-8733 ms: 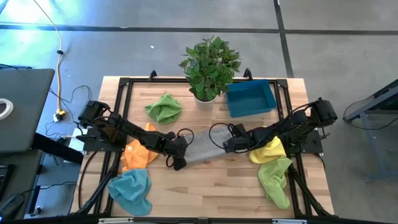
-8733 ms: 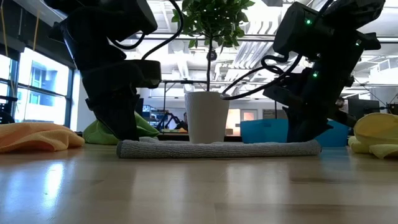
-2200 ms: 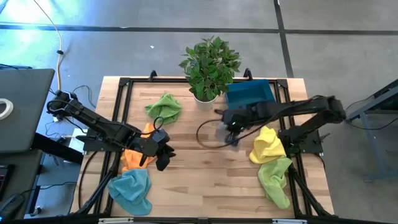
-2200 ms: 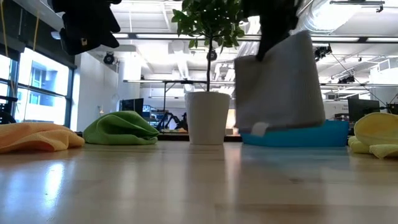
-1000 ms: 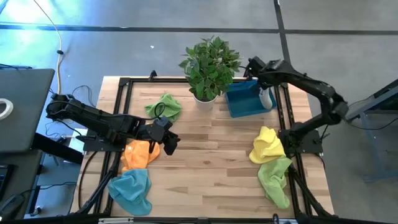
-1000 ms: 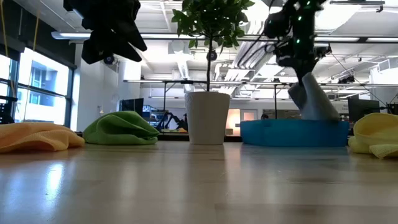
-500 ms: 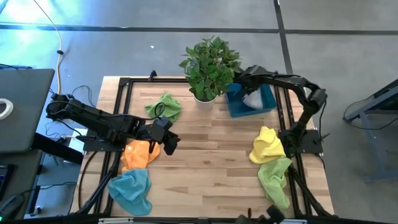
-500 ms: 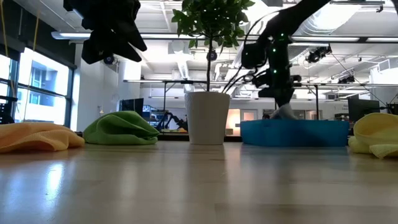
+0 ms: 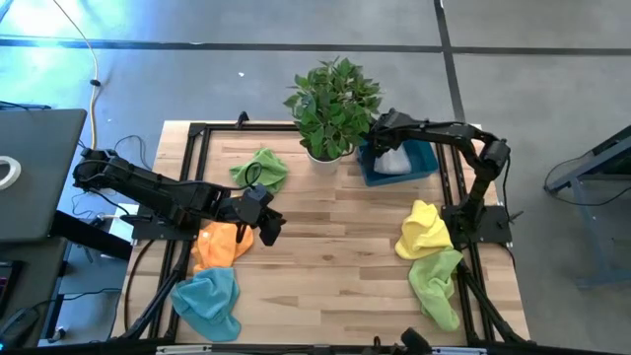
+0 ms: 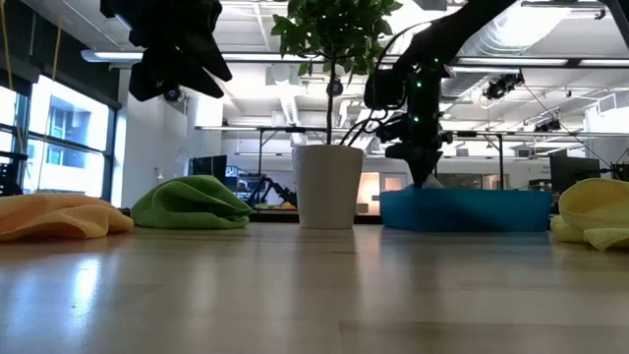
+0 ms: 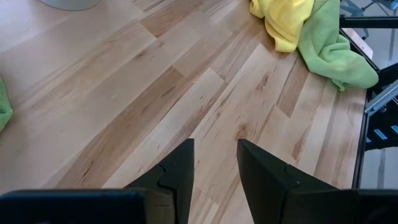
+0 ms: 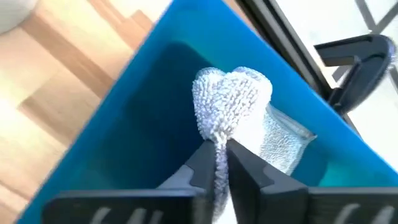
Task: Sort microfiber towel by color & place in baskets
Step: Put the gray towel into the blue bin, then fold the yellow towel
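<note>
The right gripper (image 12: 219,163) is pinching the fluffy grey microfiber towel (image 12: 239,99) inside the shallow teal-blue plastic basket (image 9: 426,156); five coloured towels are awaiting sorting. The left gripper (image 11: 215,163) is hovering open.

Table centre (image 9: 325,247) bare; plant (image 9: 333,104) beside bin (image 9: 426,166).

Wooden table (image 9: 325,266), 5 towels, pot (image 9: 325,155), basket (image 9: 429,164)

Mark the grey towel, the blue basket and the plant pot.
grey towel (image 12: 233,99): right wrist view, its bunched top fold.
blue basket (image 9: 430,159): high view, its right wall.
plant pot (image 10: 327,187): low view, middle of its white side.
</note>
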{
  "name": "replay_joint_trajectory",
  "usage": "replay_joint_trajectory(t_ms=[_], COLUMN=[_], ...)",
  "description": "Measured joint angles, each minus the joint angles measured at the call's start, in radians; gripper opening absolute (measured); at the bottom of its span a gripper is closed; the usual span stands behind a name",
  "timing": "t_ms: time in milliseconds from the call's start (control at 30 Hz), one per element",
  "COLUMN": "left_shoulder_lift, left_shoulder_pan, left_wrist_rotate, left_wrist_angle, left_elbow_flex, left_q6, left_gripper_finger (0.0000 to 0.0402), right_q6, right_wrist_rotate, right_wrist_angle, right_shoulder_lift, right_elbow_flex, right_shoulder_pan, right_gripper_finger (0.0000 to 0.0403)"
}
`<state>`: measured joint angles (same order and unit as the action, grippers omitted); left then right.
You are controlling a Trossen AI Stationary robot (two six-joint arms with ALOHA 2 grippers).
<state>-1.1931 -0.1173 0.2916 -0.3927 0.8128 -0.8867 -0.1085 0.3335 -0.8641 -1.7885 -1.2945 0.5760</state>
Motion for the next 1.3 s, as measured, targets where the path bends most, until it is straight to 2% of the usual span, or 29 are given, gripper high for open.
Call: replay_joint_trajectory(t_ms=[200,333,600,833,1300], left_shoulder_lift=[0.000,0.000,0.000,0.000,0.000], left_shoulder_pan=[0.000,0.000,0.000,0.000,0.000], left_wrist_rotate=[0.000,0.000,0.000,0.000,0.007], left_wrist_angle=[0.000,0.000,0.000,0.000,0.000], left_elbow_flex=[0.000,0.000,0.000,0.000,0.000], left_q6=[0.000,0.000,0.000,0.000,0.045], left_gripper_finger=[0.0110,0.0110,0.0110,0.0110,0.0110], right_q6=[-0.027,-0.073,-0.175,-0.361,-0.828], right_wrist_rotate=[-0.033,-0.035,-0.026,-0.057,-0.047], right_wrist_angle=[-0.033,-0.080,-0.171,-0.290,-0.709], right_shoulder_lift=[0.012,0.047,0.206,0.340,0.352], right_elbow_flex=[0.000,0.000,0.000,0.000,0.000], right_shoulder_pan=[-0.008,-0.017,-0.084,-0.245,-0.652], right_gripper_finger=[0.0120,0.0151,0.0137,0.0130,0.0131])
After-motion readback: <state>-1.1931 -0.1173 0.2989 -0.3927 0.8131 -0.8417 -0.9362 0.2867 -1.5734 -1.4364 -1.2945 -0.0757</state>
